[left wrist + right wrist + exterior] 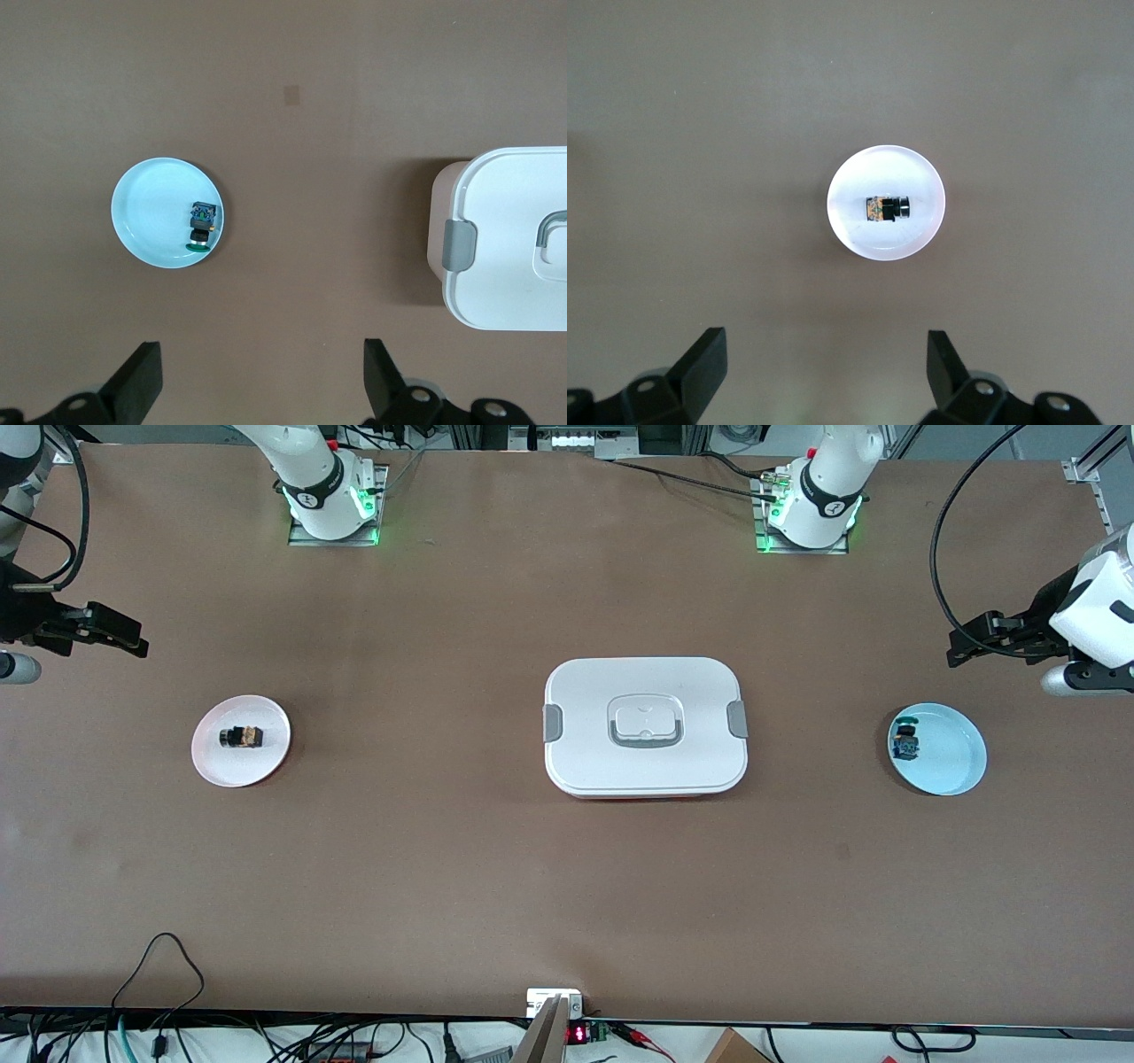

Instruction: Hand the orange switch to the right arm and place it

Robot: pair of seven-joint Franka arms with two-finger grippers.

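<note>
Switches: two — orange switch [242,737] on pink plate [266,766]; blue-green switch [905,742] on blue plate [957,757]. Left pincer [961,646], right pincer [133,638]: released.

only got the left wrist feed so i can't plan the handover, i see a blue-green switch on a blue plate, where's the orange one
Observer: The orange switch lies on a pink plate toward the right arm's end of the table.
Operator: anything holding it
Observer: No. The right hand hangs open over bare table beside that plate.
Operator: white box at my edge, is it shut
Observer: Yes. The white box has its lid on, with a grey latch at each end, and sits between the pink plate and the blue plate. The left hand is open over bare table beside the blue plate.
</note>
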